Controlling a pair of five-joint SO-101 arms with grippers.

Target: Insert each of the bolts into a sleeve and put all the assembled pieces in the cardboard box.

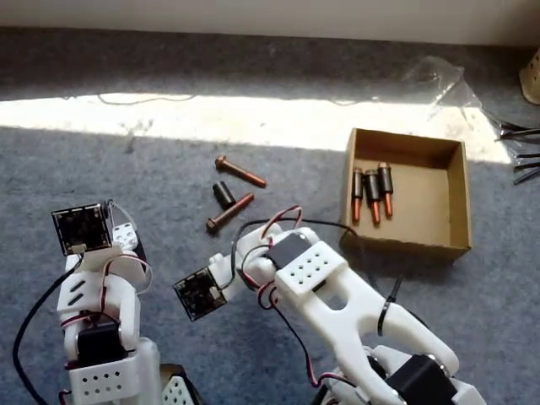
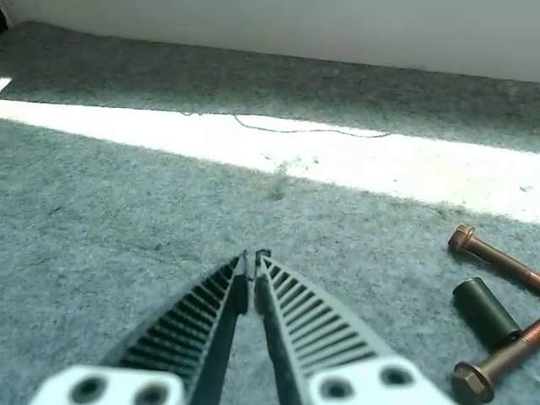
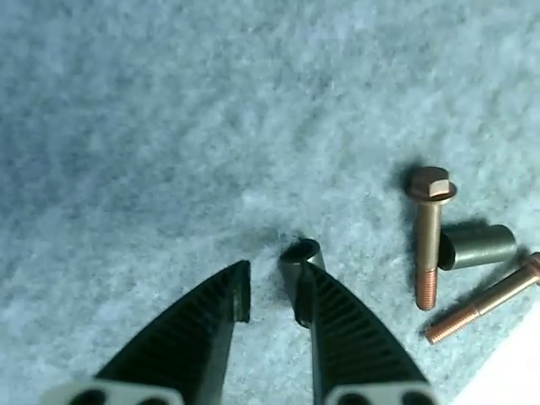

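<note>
Loose bolts (image 1: 240, 171), sleeve (image 1: 224, 195) beside box (image 1: 439, 198)

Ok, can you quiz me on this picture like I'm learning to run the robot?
1. Pick one: how many assembled pieces lie in the cardboard box? A) one B) three C) five
2. True or false: the loose sleeve lies between the farther bolt and the nearer bolt.
3. Fill the gap: the left gripper has its jaws ____ (open or shut).

Key: 1 B; 2 true; 3 shut.
</note>
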